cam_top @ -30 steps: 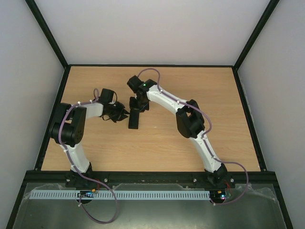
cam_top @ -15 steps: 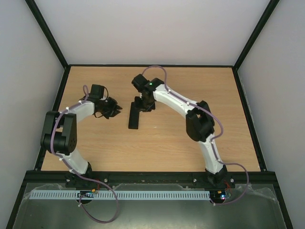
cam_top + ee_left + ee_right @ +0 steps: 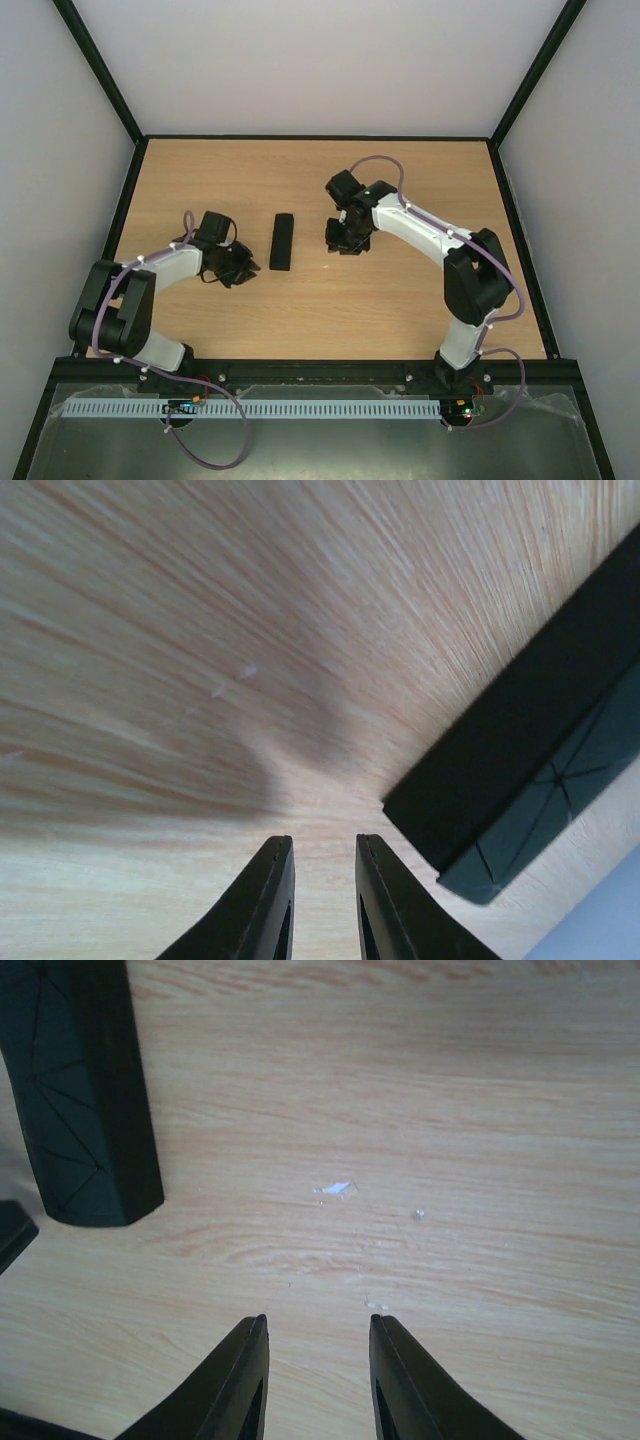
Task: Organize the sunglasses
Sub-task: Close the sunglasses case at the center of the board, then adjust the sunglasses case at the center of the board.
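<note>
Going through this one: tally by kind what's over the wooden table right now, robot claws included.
Black oblong case: 1
Robot claws: 2, the left claw and the right claw, both holding nothing
Total: 3
</note>
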### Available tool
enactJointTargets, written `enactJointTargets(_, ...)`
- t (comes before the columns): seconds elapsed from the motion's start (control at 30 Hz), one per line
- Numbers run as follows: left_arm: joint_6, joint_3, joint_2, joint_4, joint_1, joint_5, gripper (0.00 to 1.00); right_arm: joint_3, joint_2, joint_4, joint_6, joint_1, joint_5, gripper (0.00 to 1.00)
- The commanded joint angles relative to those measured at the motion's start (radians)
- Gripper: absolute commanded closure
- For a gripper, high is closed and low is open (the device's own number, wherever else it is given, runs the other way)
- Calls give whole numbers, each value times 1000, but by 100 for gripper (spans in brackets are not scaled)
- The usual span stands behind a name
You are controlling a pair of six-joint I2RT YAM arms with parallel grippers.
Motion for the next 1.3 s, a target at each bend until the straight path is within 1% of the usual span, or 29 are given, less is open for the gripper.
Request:
enactJointTargets(0.0,-28,36,61,50,-43,-60,80,-66,-84,1,4,-6,-26,70)
enactJointTargets(0.23,-34,141,174,58,-123,-119,80,-176,-180,13,1,-34,-29,70)
enactJointTargets(0.43,-95,200,232,93,-221,-121,80,-245,-235,25,9,-42,-26,70)
enactJointTargets(0.63,-163,279,304,124,-304,-123,80,-278,-259,27,11,-50,-24,70)
enactJointTargets(0.93,-186,445,447,125,-359,-109,80,-297,-280,13,3,-65,-16,70)
enactJointTargets(1.27,-187,597,561,105,-368,-100,80,-316,-291,6,-21,-85,-26,70)
